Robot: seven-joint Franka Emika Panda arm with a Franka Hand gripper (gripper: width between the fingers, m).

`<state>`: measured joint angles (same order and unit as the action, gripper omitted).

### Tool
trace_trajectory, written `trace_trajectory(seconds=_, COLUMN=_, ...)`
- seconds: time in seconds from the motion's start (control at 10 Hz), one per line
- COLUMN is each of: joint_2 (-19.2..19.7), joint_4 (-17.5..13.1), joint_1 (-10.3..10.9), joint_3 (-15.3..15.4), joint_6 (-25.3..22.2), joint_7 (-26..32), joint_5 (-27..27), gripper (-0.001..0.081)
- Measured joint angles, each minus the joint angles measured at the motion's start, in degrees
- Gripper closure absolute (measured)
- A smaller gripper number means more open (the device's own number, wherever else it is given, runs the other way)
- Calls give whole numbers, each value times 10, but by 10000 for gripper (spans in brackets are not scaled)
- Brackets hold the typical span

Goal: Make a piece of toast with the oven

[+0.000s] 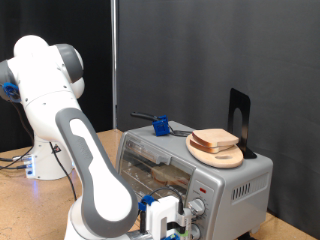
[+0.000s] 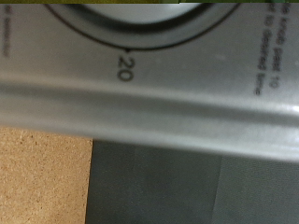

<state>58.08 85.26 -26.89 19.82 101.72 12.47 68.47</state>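
From the exterior view's left, we see the white arm (image 1: 70,130) curve down to the gripper (image 1: 165,218) at the oven (image 1: 190,165) front, by its knobs (image 1: 197,208); we cannot tell whether the claw is clenched or released. Bread slices (image 1: 215,141) sit on a wooden plate (image 1: 216,154) atop the oven. The wrist view shows a dial (image 2: 131,23) marked 20.

Franka Emika Panda arm (image 1: 75,140): glossy white rounded shells, grey curved forearm cover, dark grey joint cap near the shoulder. White base segment carrying a blue light. Gripper (image 1: 165,222): white body, blue fittings, black detailing.
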Motion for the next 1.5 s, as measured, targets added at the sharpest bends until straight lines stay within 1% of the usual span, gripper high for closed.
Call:
trace_trajectory(seconds=0.5, joint_2=-2, joint_4=-2, joint_1=-1, joint_3=2, joint_6=-5, joint_7=1, joint_5=0, gripper=136)
trace_trajectory(seconds=0.6, joint_2=-6, joint_4=-2, joint_1=-1, joint_3=3, joint_6=-5, joint_7=1, joint_5=0, gripper=305)
trace_trajectory(seconds=0.7, joint_2=-9, joint_4=-2, joint_1=-1, joint_3=4, joint_6=-6, joint_7=0, joint_5=0, gripper=305)
trace_trajectory(seconds=0.8, joint_2=-10, joint_4=-1, joint_1=0, joint_3=3, joint_6=-1, joint_7=-1, joint_5=0, gripper=489)
trace_trajectory(seconds=0.9, joint_2=-10, joint_4=0, joint_1=0, joint_3=3, joint_6=0, joint_7=-1, joint_5=0, gripper=602)
trace_trajectory(seconds=1.3, joint_2=-10, joint_4=0, joint_1=0, joint_3=3, joint_6=1, joint_7=-13, joint_5=0, gripper=601)
trace_trajectory(seconds=1.5, joint_2=-13, joint_4=-1, joint_1=2, joint_3=1, joint_6=4, joint_7=-49, joint_5=-10, gripper=601)
